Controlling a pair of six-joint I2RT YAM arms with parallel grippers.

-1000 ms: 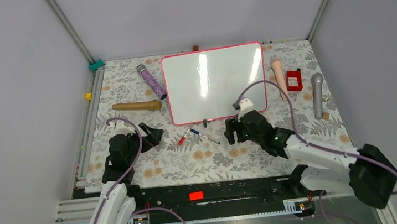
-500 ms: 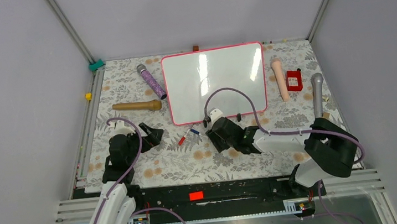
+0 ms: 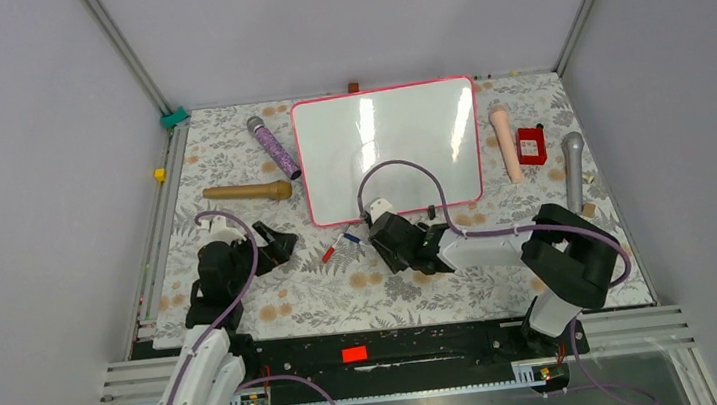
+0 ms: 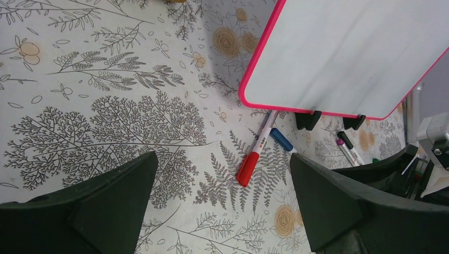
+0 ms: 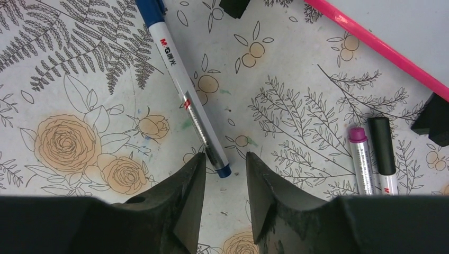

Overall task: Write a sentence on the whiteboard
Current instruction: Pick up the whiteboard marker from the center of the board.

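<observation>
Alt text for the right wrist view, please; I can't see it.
The right claw straddles the tail end of a blue marker on the floral cloth, jaws narrowly apart. Two more markers lie at the picture's right, near the whiteboard edge.

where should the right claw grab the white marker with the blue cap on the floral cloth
I'd take the blue-capped white marker by its white barrel near mid-length, from straight above, closing across its narrow width: it lies flat and diagonal on the floral cloth. The right claw straddles only its tail end.

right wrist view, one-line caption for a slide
Right gripper, jaws open, straddling the end of the blue marker beside the whiteboard.
</observation>
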